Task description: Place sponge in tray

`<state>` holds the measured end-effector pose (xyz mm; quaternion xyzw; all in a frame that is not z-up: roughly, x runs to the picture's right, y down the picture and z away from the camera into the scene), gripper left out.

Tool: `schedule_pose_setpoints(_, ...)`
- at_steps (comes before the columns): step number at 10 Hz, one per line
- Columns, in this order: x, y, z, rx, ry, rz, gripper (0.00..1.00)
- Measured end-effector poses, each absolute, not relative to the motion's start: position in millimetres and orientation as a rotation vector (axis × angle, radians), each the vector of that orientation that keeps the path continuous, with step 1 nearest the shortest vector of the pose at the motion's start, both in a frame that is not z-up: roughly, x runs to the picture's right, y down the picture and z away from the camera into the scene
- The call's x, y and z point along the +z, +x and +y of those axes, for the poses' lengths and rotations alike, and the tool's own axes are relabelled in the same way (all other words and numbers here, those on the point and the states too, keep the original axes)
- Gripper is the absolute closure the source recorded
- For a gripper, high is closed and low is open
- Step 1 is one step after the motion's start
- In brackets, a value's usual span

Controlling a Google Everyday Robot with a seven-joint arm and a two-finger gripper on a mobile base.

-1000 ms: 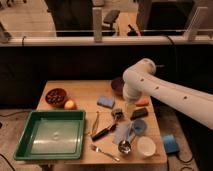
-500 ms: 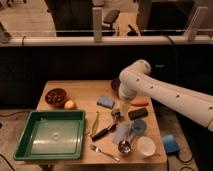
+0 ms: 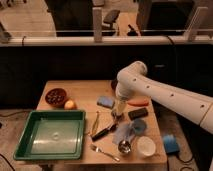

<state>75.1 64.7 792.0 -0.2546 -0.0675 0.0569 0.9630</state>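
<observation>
- Plainly, the sponge [image 3: 105, 102] lies flat on the counter [image 3: 85, 92], outside the tray [image 3: 49, 113] and just past its far right corner; nothing holds it.
- The pincer [image 3: 119, 109] hangs from the white arm [image 3: 165, 97] just right of the sponge. Its jaws are wide and empty, which reads as a set-up for a grasp from above, not yet made.
- The tray sits at the counter's front left with nothing on its glossy bottom, so any spot inside the walls would likely take the sponge.
- A fruit [image 3: 70, 104] and a dark bowl [image 3: 56, 96] stand left of the sponge, behind the tray. A carry to the tray would probably pass in front of them and over the raised far rim.
- Clutter is thicker on the pincer's other sides: an orange stick [image 3: 137, 103], a black block [image 3: 137, 113], a cloth [image 3: 122, 133] and a black-handled tool [image 3: 102, 132]. The descent should therefore lean left, away from them.
- The sponge looks soft, so a gentle squeeze should hold it.
</observation>
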Motion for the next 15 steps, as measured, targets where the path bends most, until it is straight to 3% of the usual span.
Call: schedule_pose_setpoints(15, 868, 32, 67, 0.138, -0.543, -0.209, 0.20)
